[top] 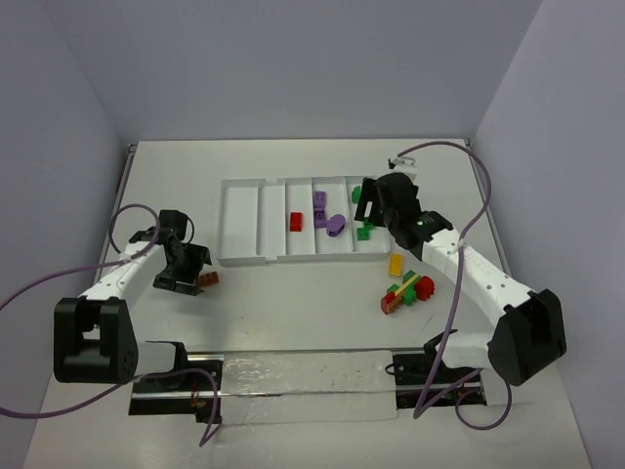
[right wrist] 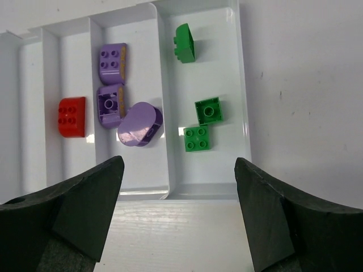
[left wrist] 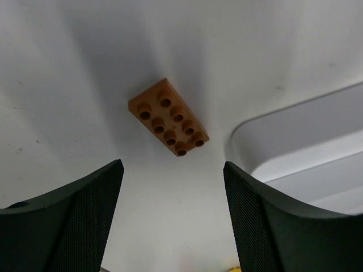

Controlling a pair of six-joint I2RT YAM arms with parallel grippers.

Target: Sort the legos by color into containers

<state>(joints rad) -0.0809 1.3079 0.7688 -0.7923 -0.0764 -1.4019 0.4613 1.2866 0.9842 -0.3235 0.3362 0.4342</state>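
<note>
While pale walls [top: 293, 68] ring the white table [top: 293, 318], my tray [top: 239, 220] holds one red brick [right wrist: 72, 117], three purple bricks [right wrist: 109, 103], three green bricks [right wrist: 209, 110]; my left gripper [left wrist: 172, 167] and right gripper [right wrist: 178, 164] gape empty, an orange brick [left wrist: 168, 117] beside the tray.

Soft, even overhead light; all views bright but the dim left wrist one.
White bench [top: 293, 322] nearly shadowless from above; in the left wrist view faint streaked shadows fan around the brick [left wrist: 168, 117], and the near fingers [left wrist: 62, 221] are dark and slightly blurred.
</note>
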